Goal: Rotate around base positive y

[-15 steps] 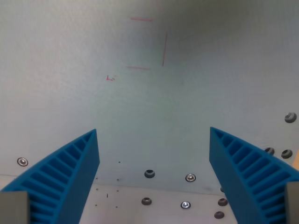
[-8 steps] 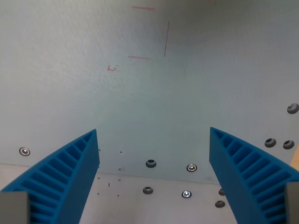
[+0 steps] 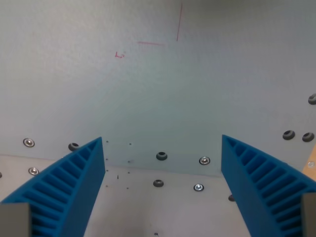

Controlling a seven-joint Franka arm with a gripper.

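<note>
I judge that I am in the middle of the rotation itself: the task is a pure turn about the base's positive y axis, with nothing to pick up, and my gripper (image 3: 163, 187) hangs over a bare pale panel (image 3: 163, 108). My 2 blue ribbed fingers (image 3: 64, 190) stand wide apart with nothing between them, one at the wrist view's left, the other at the wrist view's right. There is no object to the task; the thing turned is my own wrist, so what matters is the surface below. Faint red pen marks (image 3: 158, 39) lie near the top edge, well apart from my fingertips. A row of screws (image 3: 161, 156) runs along the panel's seam between my fingers. The next move, I judge, calls for carrying on the tilt smoothly, keeping the fingers clear of the panel
</note>
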